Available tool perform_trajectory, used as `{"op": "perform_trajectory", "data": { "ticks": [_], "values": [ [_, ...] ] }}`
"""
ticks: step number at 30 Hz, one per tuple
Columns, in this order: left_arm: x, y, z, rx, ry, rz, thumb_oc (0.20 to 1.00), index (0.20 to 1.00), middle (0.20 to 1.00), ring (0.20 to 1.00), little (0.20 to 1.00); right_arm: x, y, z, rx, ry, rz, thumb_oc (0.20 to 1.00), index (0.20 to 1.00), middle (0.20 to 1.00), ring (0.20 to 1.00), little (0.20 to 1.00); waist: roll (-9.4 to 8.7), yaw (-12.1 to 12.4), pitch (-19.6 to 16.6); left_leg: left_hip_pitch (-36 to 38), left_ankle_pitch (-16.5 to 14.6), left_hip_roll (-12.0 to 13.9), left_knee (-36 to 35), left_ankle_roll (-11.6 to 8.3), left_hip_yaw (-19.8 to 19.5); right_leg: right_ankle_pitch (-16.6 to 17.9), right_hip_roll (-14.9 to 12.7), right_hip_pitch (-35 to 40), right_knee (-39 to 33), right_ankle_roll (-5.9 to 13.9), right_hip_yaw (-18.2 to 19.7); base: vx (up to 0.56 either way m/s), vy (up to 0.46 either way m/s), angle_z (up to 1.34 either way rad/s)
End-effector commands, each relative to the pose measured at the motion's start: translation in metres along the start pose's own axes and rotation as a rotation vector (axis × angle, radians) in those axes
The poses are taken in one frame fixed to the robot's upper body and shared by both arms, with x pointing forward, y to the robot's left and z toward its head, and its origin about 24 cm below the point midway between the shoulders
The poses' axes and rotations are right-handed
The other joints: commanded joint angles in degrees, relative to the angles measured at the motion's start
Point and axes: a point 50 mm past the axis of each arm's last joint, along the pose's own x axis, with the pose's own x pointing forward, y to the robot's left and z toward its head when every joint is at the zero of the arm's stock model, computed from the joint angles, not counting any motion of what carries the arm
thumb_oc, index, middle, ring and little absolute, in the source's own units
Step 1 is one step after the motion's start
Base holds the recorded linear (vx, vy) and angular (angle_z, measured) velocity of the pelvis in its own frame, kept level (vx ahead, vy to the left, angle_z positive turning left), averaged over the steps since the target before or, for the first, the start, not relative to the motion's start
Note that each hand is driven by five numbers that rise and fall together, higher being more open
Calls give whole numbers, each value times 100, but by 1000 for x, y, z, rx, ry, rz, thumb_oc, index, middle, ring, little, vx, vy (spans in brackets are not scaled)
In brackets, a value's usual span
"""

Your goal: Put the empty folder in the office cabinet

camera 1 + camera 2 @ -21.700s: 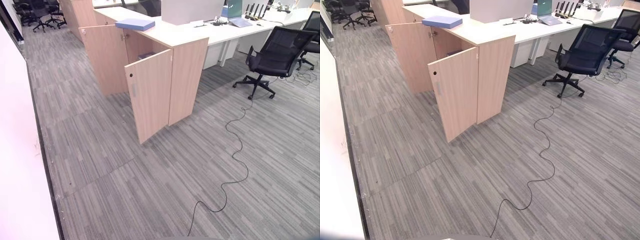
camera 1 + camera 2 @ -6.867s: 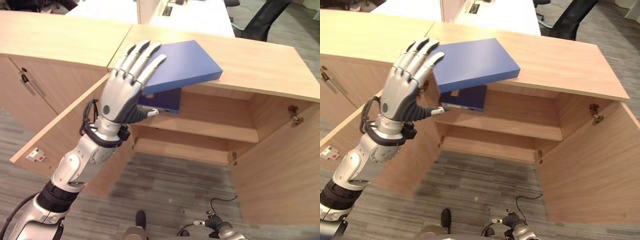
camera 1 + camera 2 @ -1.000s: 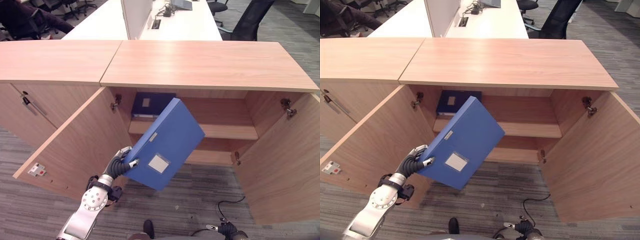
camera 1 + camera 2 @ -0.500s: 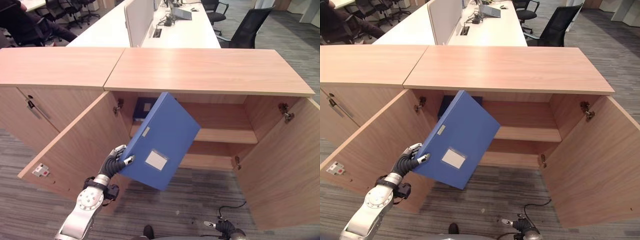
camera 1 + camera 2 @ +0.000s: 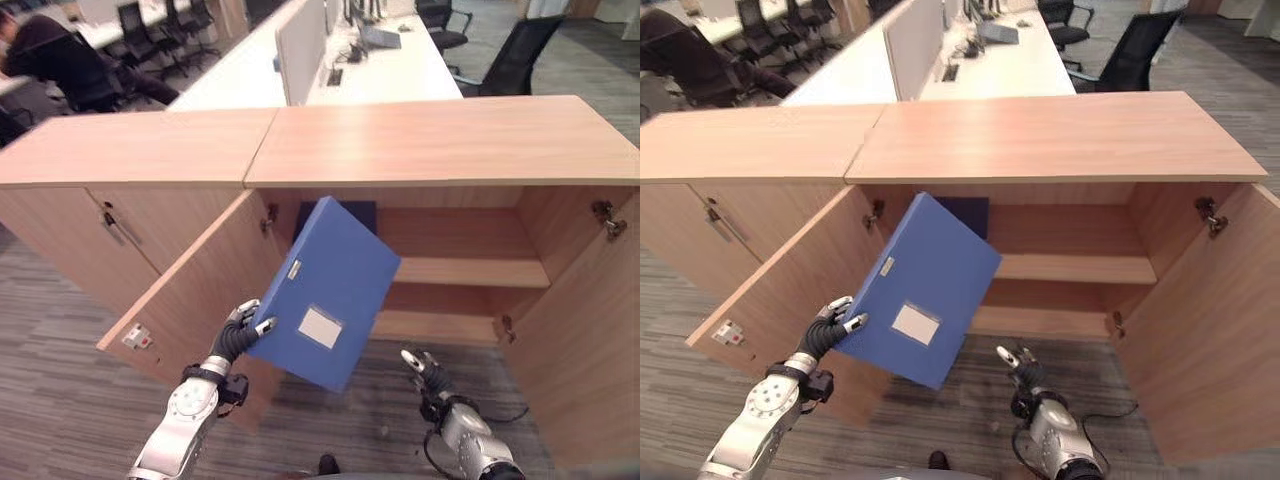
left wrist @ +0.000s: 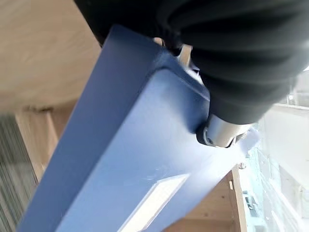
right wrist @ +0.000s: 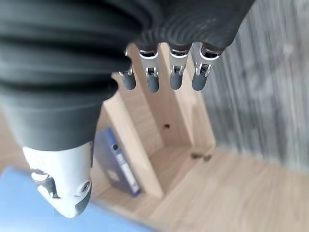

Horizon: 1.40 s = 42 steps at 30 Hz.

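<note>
A blue folder with a white label hangs tilted in front of the open office cabinet, level with its upper shelf. My left hand is shut on the folder's lower left edge; in the left wrist view the thumb presses on the folder's cover. My right hand is raised below and to the right of the folder, with its fingers straight and holding nothing. A second blue folder sits on the upper shelf behind the held one.
Both cabinet doors stand wide open: left door, right door. A closed cabinet adjoins on the left. Beyond are white desks, an office chair and a seated person.
My right hand has come up from the lower edge to just below the folder. The folder is still held in front of the opening. The camera has shifted.
</note>
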Motion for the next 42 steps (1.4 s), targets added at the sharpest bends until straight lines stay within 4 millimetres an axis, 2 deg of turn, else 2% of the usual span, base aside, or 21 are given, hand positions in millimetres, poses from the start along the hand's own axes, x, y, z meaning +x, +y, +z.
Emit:
{"op": "perform_trajectory", "data": {
  "ticks": [1, 4, 8, 10, 18, 27, 29, 34, 37, 38, 42],
  "values": [
    [9, -7, 45, -94, -243, -33, 200, 200, 200, 200, 200, 8, 32, 16, 172, -89, 129, 1000, 1000, 1000, 1000, 1000, -264, 33, 25, 517, -871, -289, -24, -214, -359, 1411, 450, 285, -1609, 48, -146, 92, -139, 33],
    [11, -11, 46, -140, -247, -54, 200, 200, 200, 200, 200, 10, 41, 10, 206, -44, 167, 1000, 1000, 1000, 1000, 1000, -300, 86, -146, 551, -893, -207, -24, -286, -314, 1344, 647, 646, -2077, -74, -187, 100, -121, 28],
    [8, -12, 48, -164, -252, -69, 200, 200, 200, 200, 200, 8, 43, -1, 227, 5, 186, 1000, 1000, 1000, 1000, 1000, -336, 110, -326, 611, -903, -113, -24, -350, -308, 1306, 829, 993, -2505, -131, -115, 95, -79, 6],
    [8, -16, 47, -195, -248, -79, 200, 200, 200, 200, 200, 6, 49, -13, 231, 58, 208, 1000, 1000, 1000, 1000, 1000, -375, 138, -420, 668, -907, -45, -24, -399, -297, 1195, 884, 1149, -2546, -157, -54, 100, -90, 1],
    [14, -26, 53, -205, -264, -128, 200, 200, 200, 200, 200, 3, 72, -18, 277, 88, 318, 1000, 1000, 1000, 1000, 1000, -395, 147, -489, 725, -901, 58, -24, -492, -286, 993, 938, 1334, -2546, -215, 6, 36, -33, 0],
    [20, -36, 56, -150, -261, -220, 200, 200, 200, 200, 200, 4, 94, 4, 172, 42, 462, 1000, 1000, 1000, 1000, 1000, -431, 158, -521, 693, -880, 96, -24, -524, -287, 937, 957, 1368, -2546, -241, 32, 0, 0, 0],
    [17, -34, 55, -116, -255, -237, 200, 200, 200, 200, 200, 2, 101, 17, 172, -6, 511, 1000, 1000, 1000, 1000, 1000, -439, 171, -529, 691, -879, 111, -24, -530, -278, 922, 969, 1379, -2546, -248, 45, 0, 0, 0],
    [13, -36, 49, -75, -226, -290, 200, 200, 200, 200, 200, 3, 108, 28, 158, -40, 549, 1000, 1000, 1000, 1000, 1000, -465, 202, -541, 705, -886, 130, -24, -535, -261, 903, 985, 1402, -2546, -256, 73, 0, 0, 0],
    [12, -36, 46, -43, -207, -329, 200, 200, 200, 200, 200, 5, 108, 39, 103, -71, 562, 1000, 1000, 1000, 1000, 1000, -483, 215, -545, 699, -893, 136, -24, -539, -258, 903, 990, 1404, -2546, -255, 80, 0, 0, 0],
    [7, -33, 42, -15, -184, -360, 200, 200, 200, 200, 200, 7, 104, 51, 30, -103, 560, 1000, 1000, 1000, 1000, 1000, -478, 236, -532, 724, -915, 154, -24, -546, -252, 892, 1007, 1429, -2546, -249, 85, 0, 0, 0],
    [-1, -24, 38, 38, -151, -403, 200, 200, 200, 200, 200, 11, 93, 66, -60, -137, 529, 1000, 1000, 1000, 1000, 1000, -501, 271, -566, 700, -906, 151, -24, -542, -257, 903, 999, 1406, -2546, -245, 92, 0, 0, 0]
  ]
}}
